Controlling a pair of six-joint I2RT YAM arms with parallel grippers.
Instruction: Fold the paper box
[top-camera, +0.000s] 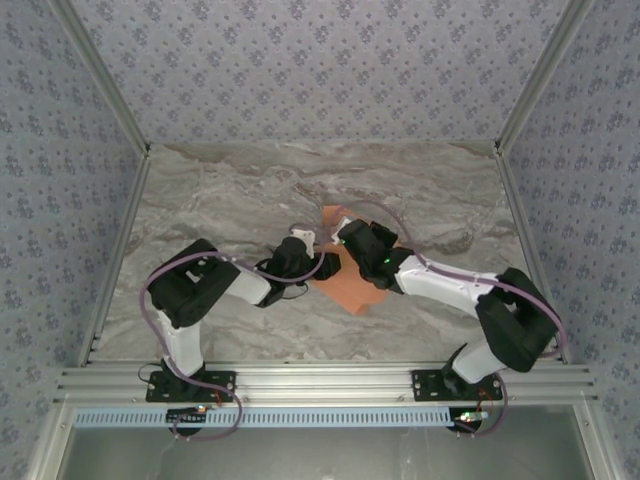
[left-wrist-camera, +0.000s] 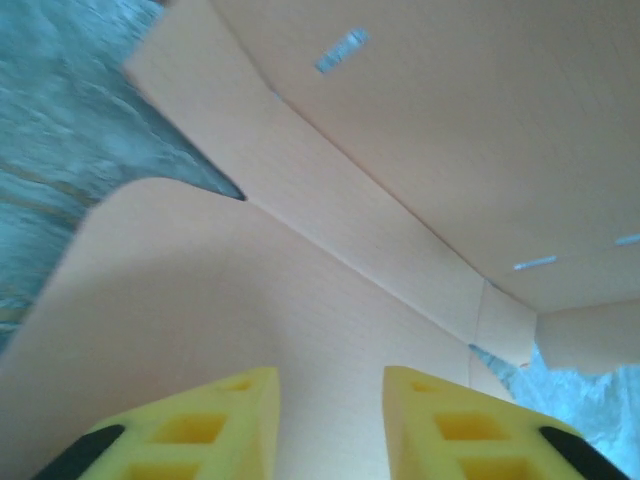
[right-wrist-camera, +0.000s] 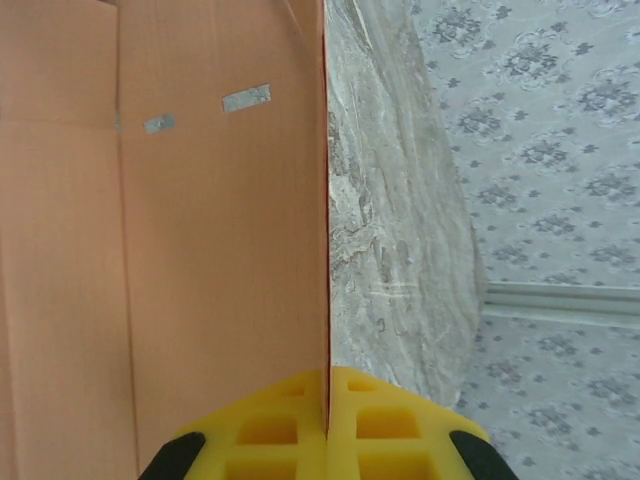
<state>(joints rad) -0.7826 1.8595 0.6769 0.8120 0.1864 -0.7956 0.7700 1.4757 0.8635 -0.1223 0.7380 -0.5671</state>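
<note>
The paper box (top-camera: 349, 290) is a salmon-orange cardboard sheet with creases and slots, lying partly raised at the middle of the table. My left gripper (top-camera: 316, 262) is at its left side. In the left wrist view its yellow fingers (left-wrist-camera: 240, 400) stand apart over a creased panel of the paper box (left-wrist-camera: 400, 150), the left gripper (left-wrist-camera: 330, 378) open and clamping nothing. My right gripper (top-camera: 352, 240) is over the sheet's far part. In the right wrist view the right gripper (right-wrist-camera: 327, 378) is shut on the thin edge of an upright panel of the paper box (right-wrist-camera: 200, 250).
The marble table (top-camera: 230, 200) stretches around the sheet, with patterned walls (top-camera: 60, 150) on three sides. An aluminium rail (top-camera: 320, 381) carrying both arm bases runs along the near edge. Both grippers are close together at the sheet.
</note>
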